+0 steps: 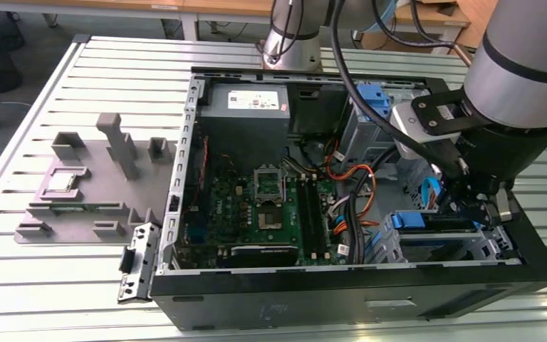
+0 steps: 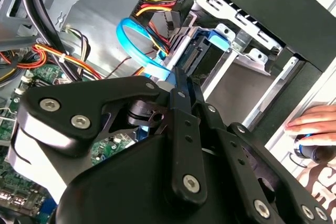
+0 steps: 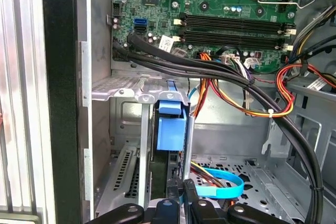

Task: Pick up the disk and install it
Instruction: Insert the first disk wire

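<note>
Exterior view: open black tower computer case (image 1: 350, 285) lies on the slatted metal bench (image 1: 26, 285). The arm reaches into the case corner nearest the bench's front right. The blue-framed silver disk (image 1: 424, 222) sits upright in the metal drive cage there, hemmed by cage walls.

Second wrist view: black pincer (image 2: 181, 85) just over the disk (image 2: 207, 51); its jaws are nearly closed. A person's hand (image 2: 315, 124) rests outside the case.

First wrist view: disk (image 3: 171, 129) slotted between cage rails; black cable bundle (image 3: 220, 74) crosses nearby.
</note>
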`<state>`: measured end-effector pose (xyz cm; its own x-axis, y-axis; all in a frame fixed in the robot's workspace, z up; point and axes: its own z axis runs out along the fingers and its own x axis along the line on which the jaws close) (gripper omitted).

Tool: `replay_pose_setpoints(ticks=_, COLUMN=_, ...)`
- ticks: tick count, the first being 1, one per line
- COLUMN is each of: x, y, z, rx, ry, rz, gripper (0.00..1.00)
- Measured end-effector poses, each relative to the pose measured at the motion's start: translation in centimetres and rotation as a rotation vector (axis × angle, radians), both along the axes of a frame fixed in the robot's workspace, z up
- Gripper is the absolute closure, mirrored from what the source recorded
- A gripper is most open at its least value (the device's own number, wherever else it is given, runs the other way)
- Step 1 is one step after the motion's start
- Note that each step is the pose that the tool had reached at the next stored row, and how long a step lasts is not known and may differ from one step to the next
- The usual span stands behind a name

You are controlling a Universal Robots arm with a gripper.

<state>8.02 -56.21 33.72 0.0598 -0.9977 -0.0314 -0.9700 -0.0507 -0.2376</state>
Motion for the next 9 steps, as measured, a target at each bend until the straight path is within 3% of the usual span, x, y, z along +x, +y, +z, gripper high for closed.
replay_pose_setpoints(ticks=9, x=-0.04, y=-0.08, z=-0.15, rx=0.0001, ry=-0.0026, rz=0.002, gripper=0.84)
